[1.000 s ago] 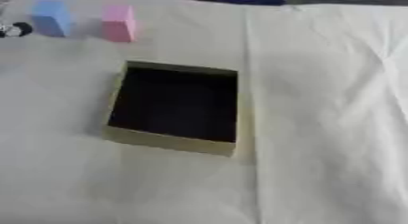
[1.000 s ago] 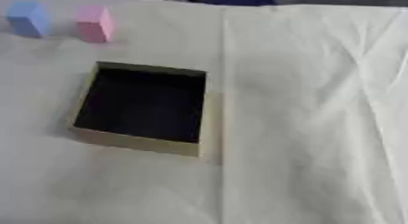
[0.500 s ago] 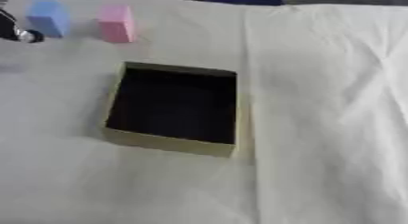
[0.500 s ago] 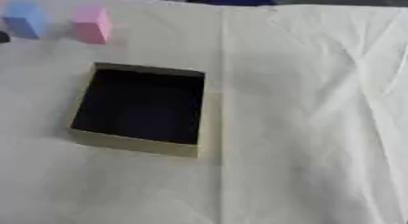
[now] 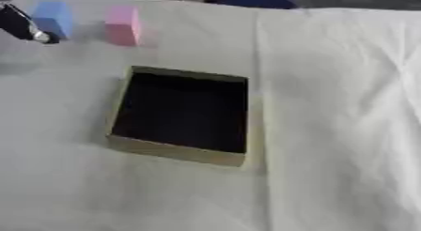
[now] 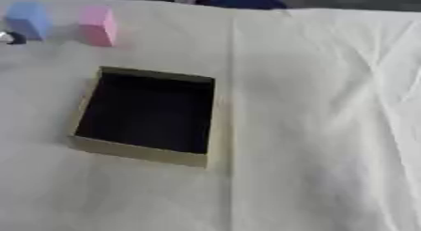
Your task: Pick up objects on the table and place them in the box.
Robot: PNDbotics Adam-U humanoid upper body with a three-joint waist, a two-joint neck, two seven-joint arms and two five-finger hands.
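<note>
Only a small part of the left hand [image 5: 23, 26] is seen, at the upper left edge of the left eye view, as a dark finger with a silver tip pointing down and to the right. Whether its fingers are straight or curled cannot be made out. The right hand is shown in neither view.
</note>
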